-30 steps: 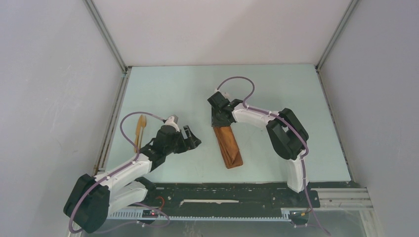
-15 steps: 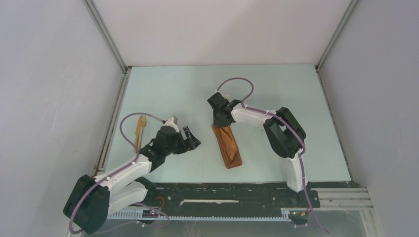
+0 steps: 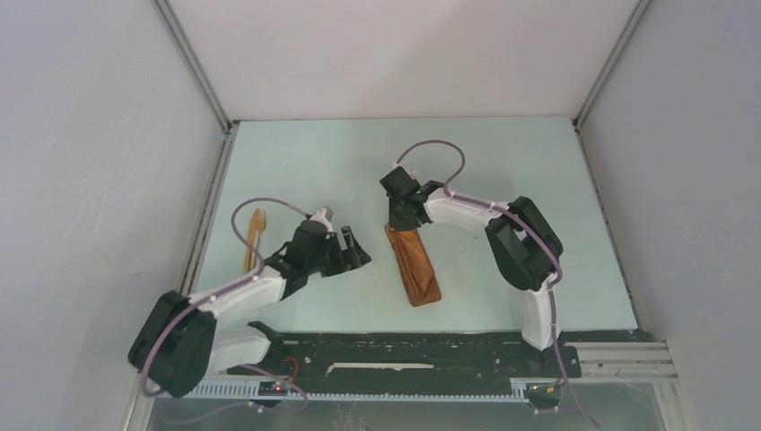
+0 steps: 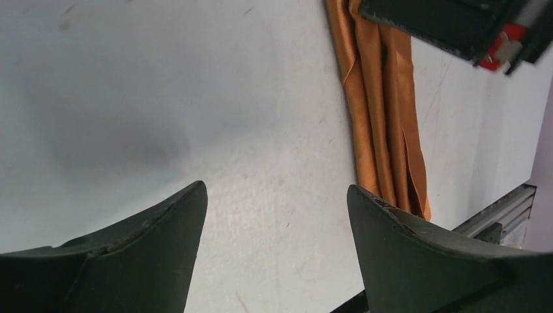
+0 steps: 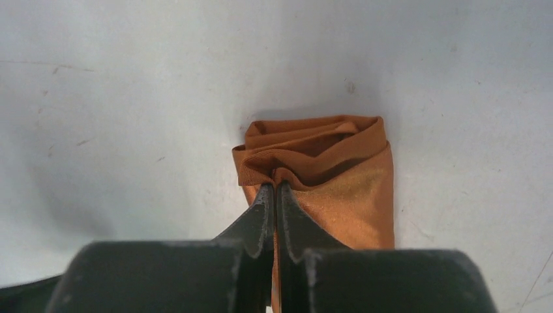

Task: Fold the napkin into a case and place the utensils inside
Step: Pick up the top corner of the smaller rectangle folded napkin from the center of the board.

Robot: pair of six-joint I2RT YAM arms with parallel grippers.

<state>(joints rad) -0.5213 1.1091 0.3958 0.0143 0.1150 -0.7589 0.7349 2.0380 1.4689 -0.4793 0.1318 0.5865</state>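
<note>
Right gripper (image 5: pixel 274 195): closed tight at the far end of the case (image 5: pixel 345 189), black fingertips pressed together with a thin ridge of the top cloth layer nipped between them. Sits toward the left of that end, just behind the rolled lip, with stacked layers of cloth showing in the slightly gaping mouth. From above, reaches down onto the far end of the case (image 3: pixel 415 265) and touches it.

Left gripper (image 4: pixel 275 192): spread wide, with only bare table (image 4: pixel 130 98) showing between its two dark fingers. Points toward the case from the left, near it but apart from the cloth. From above, lies about level with the middle of the case's length. Height above the surface: cannot tell.

Count, all placed against the case:
- One case: a narrow rust-orange oblong lying flat, slightly slanted, with lengthwise folds along its top.
- Two utensils (image 3: pixel 254 235): light wood, one knife-shaped and one fork-shaped, well to the left of the case and beyond the left gripper, clear of both grippers and outside the cloth. Anything tucked within the folds: cannot tell.
- Two grippers: one clamped on the case's far end, one open beside its left flank.
</note>
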